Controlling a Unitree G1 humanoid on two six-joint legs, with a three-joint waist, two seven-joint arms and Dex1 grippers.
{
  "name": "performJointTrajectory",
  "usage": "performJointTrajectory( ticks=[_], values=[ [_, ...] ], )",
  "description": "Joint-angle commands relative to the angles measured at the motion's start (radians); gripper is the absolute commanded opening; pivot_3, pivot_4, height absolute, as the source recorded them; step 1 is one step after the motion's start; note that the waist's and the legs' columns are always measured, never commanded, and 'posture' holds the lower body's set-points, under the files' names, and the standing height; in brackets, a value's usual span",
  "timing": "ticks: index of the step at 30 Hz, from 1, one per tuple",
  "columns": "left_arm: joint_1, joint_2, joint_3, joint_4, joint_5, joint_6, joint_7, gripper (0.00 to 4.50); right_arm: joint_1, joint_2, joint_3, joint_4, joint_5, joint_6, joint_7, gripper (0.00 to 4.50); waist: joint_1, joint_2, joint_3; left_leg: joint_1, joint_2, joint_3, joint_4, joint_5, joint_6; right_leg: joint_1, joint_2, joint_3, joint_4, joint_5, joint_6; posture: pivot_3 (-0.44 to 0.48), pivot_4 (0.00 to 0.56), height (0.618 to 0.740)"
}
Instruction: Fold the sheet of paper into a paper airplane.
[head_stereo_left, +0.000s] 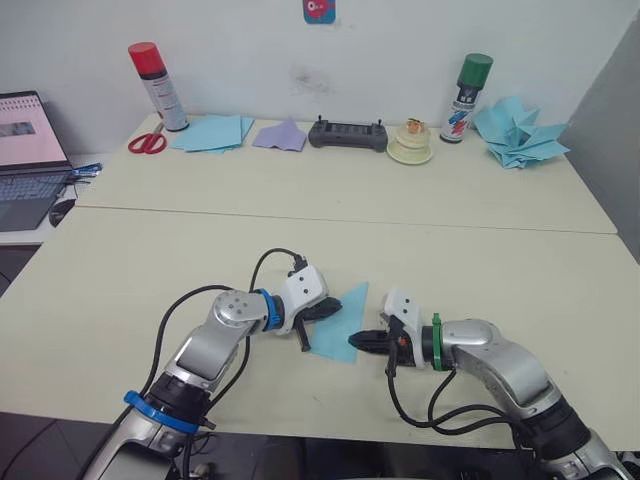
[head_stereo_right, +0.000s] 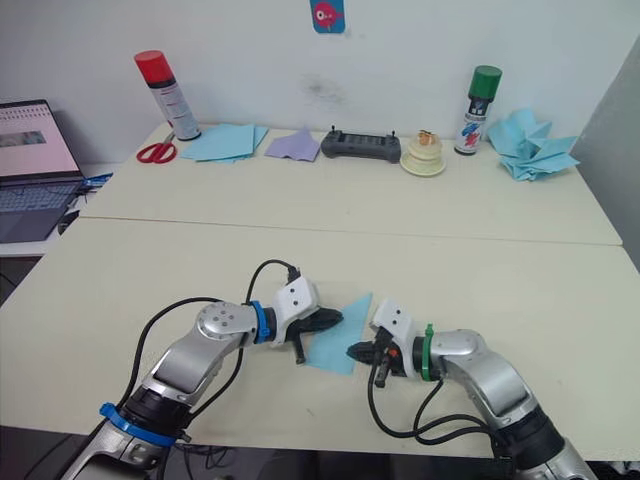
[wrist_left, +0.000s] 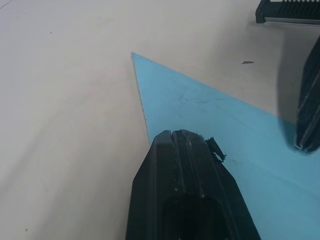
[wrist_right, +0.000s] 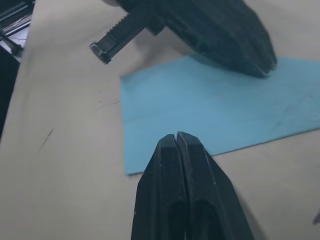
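Two black-fingered grippers meet over the thin sky-blue sheet of paper (head_stereo_left: 340, 322), folded to a narrow pointed shape and lying flat near the front edge of the cream table (head_stereo_left: 330, 215). The left gripper (head_stereo_left: 328, 308) has its fingers pressed together, tips resting on the sheet's left side. The right gripper (head_stereo_left: 358, 343), fingers likewise closed together and holding nothing, touches the sheet's right edge.
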Motion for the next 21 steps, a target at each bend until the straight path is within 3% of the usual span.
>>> performJointTrajectory(
  ticks=[1, 8, 12, 21],
  values=[
    [0.032, 0.024, -0.030, 0.020, 0.026, 0.036, -0.018, 0.00, 0.058, -0.051, 0.067, -0.012, 0.015, 0.079, 0.047, 0.01, 0.000, 0.000, 0.000, 0.000, 0.000, 0.000, 0.000, 0.000, 0.000, 0.000, 0.000, 0.000, 0.000, 0.000, 0.000, 0.000, 0.150, 0.740],
    [0.000, 0.001, -0.036, 0.062, 0.032, 0.020, -0.012, 0.00, 0.059, -0.092, -0.033, -0.097, 0.123, 0.107, 0.084, 0.01, 0.002, 0.000, 0.000, 0.000, 0.000, 0.000, 0.000, 0.000, 0.000, 0.000, 0.000, 0.000, -0.001, -0.001, 0.000, 0.000, 0.150, 0.740],
    [-0.022, -0.016, -0.037, 0.101, 0.038, -0.004, -0.008, 0.00, 0.010, -0.022, -0.145, -0.095, 0.179, 0.113, 0.004, 0.01, 0.002, 0.000, 0.000, -0.001, -0.001, 0.000, 0.000, 0.000, 0.000, 0.000, 0.000, 0.000, -0.001, -0.001, 0.001, 0.000, 0.150, 0.740],
    [-0.036, -0.028, -0.032, 0.128, 0.039, -0.023, -0.012, 0.00, -0.068, 0.120, -0.092, 0.080, -0.007, -0.007, -0.194, 0.01, 0.004, 0.000, 0.001, -0.002, -0.001, 0.000, 0.001, 0.000, 0.000, -0.001, 0.000, 0.000, 0.000, 0.000, 0.002, 0.000, 0.150, 0.740]
  ],
)
